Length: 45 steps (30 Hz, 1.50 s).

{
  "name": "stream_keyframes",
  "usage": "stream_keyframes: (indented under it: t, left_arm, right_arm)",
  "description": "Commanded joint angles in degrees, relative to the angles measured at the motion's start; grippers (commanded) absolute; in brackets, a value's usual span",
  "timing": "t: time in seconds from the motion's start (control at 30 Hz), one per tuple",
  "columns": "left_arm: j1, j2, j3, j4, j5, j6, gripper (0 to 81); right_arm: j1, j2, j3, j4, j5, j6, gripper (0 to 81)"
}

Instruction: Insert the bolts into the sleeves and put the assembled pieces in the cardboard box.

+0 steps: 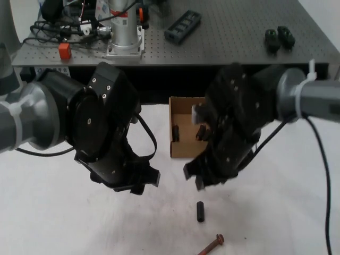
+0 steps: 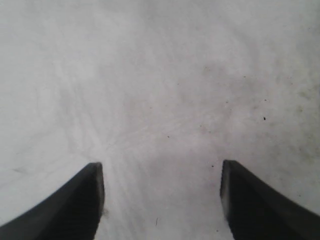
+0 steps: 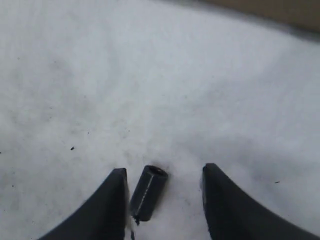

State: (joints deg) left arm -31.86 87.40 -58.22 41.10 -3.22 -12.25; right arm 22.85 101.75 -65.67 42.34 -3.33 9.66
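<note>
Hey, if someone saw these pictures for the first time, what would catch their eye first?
The bulky black left arm and right arm dominate, hanging over the white cloth. The open right pincer hangs over a black sleeve, with a rusty bolt lying nearer the front edge. Behind, between the arms, sits the cardboard box.

black sleeve (image 3: 148,193) | rust-brown bolt (image 1: 212,245) | tan cardboard box (image 1: 182,109) | white cloth (image 1: 53,212), faintly speckled | black grippers: left gripper (image 2: 162,200), right gripper (image 3: 164,200)
</note>
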Motion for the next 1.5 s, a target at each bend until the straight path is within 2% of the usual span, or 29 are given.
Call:
stream_keyframes:
  t: [0.0,0.43,0.5,0.67,0.8,0.9,1.1,1.2,1.3,1.47]
  left_arm:
    - [-0.06,-0.54,-0.26,0.47,-0.95,0.97,48.2]
    - [-0.06,-0.54,-0.26,0.47,-0.84,1.26,48.2]
    - [-0.06,-0.54,-0.26,0.47,-0.32,1.93,48.2]
    - [-0.06,-0.54,-0.26,0.84,2.68,2.92,48.2]
    - [-0.06,-0.54,-0.26,0.86,15.06,3.72,48.2]
    - [-0.96,-0.54,-0.26,-0.59,20.89,4.42,48.2]
    - [-7.94,1.44,-1.50,-8.20,20.95,7.32,48.1]
    - [-11.53,6.05,-5.10,-7.69,20.95,10.05,41.9]
    - [-13.37,11.87,-9.69,-5.11,20.95,12.69,37.5]
    - [-15.51,20.60,-17.96,2.01,19.30,19.07,37.5]
  right_arm:
    - [0.46,0.49,0.18,-0.19,0.15,0.93,34.2]
    - [1.96,6.72,0.33,0.11,-0.15,3.26,33.8]
    - [1.96,6.87,0.55,0.10,-0.03,3.25,28.4]
    - [1.96,6.85,0.77,1.71,-0.22,1.30,1.5]
    - [0.98,5.73,0.77,2.53,-0.22,-0.43,0.3]
    - [-1.45,1.68,0.90,4.09,-0.22,-2.53,0.3]
    - [-10.46,-11.00,4.78,7.19,-0.22,-5.03,0.3]
    - [-15.44,-18.32,8.49,8.78,-0.22,-6.04,0.3]
    - [-19.26,-25.69,12.55,10.22,-0.22,-7.50,0.3]
    - [-23.96,-35.05,19.50,11.77,-0.22,-9.66,0.3]
